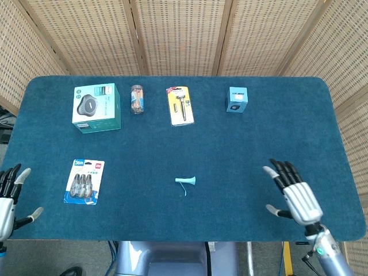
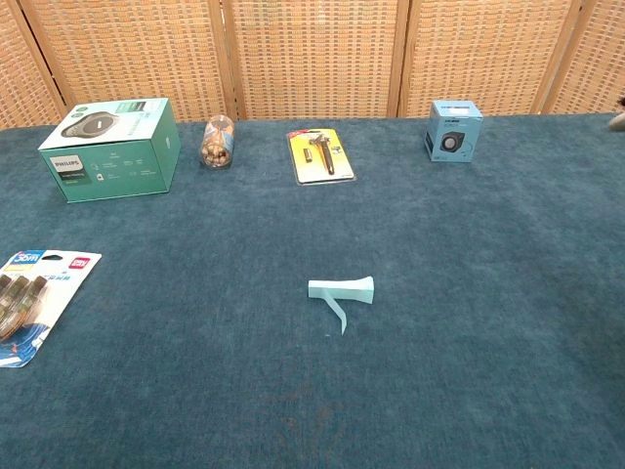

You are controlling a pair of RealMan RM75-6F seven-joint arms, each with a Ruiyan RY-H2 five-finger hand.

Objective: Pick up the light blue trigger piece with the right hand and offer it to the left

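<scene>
The blue-carpeted surface (image 1: pixel 241 144) spans nearly the whole head view, with wicker screens behind its far edge. The right hand (image 1: pixel 294 194) hangs over the near right part of the surface, palm down, fingers spread apart and pointing toward the far left, thumb out to the side, holding nothing. The left hand (image 1: pixel 8 198) sits at the near left corner, partly cut off by the picture edge, fingers apart and empty too.

Along the far edge stand a teal box (image 1: pixel 96 107), a small clear jar (image 1: pixel 137 99), a yellow blister card (image 1: pixel 180 105) and a little blue box (image 1: pixel 237 99), well apart from each other. A pack of correction tapes (image 1: pixel 85 181) lies near the left hand.

The light blue trigger piece (image 2: pixel 341 293) lies flat near the middle of the near half, its thin tail curving toward the front edge. Bare carpet lies between it and the right hand, and on every side of it.
</scene>
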